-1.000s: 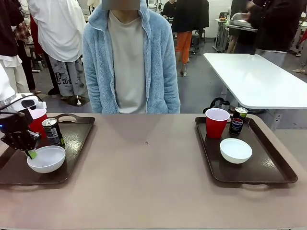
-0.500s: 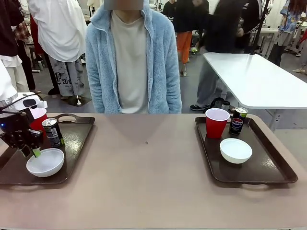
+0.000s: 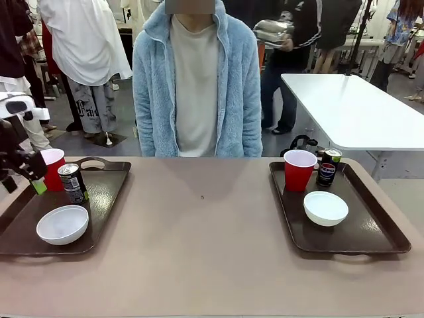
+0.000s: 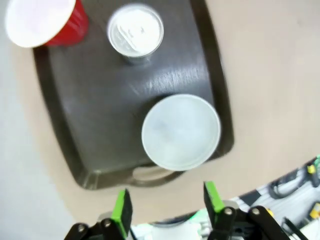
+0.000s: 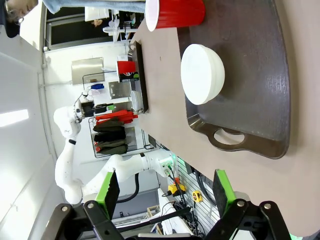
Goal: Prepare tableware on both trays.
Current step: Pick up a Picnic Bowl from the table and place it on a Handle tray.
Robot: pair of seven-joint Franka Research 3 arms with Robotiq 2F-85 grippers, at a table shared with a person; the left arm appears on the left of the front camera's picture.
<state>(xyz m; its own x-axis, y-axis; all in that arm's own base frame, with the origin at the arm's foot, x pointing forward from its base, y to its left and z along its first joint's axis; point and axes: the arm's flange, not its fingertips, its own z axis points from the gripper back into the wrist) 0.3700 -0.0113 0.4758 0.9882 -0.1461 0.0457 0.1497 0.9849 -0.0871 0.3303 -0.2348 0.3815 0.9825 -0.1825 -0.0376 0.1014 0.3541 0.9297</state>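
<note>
Nearest the robot, 2 smooth round white bowls are sitting apart, one [image 3: 62,224] on the left dark brown raised-rim tray [image 3: 99,218] and one [image 3: 325,207] on the right tray [image 3: 371,232]. The left gripper [image 4: 167,203] is hovering released and empty above its tray's near handle, clear of the bowl, while the right gripper [image 5: 165,193] is hanging spread wide short of its tray. Farther back, each tray is holding a glossy red plastic cup [image 3: 53,169] [image 3: 299,169] beside a slim dark can [image 3: 73,183] [image 3: 328,166].
</note>
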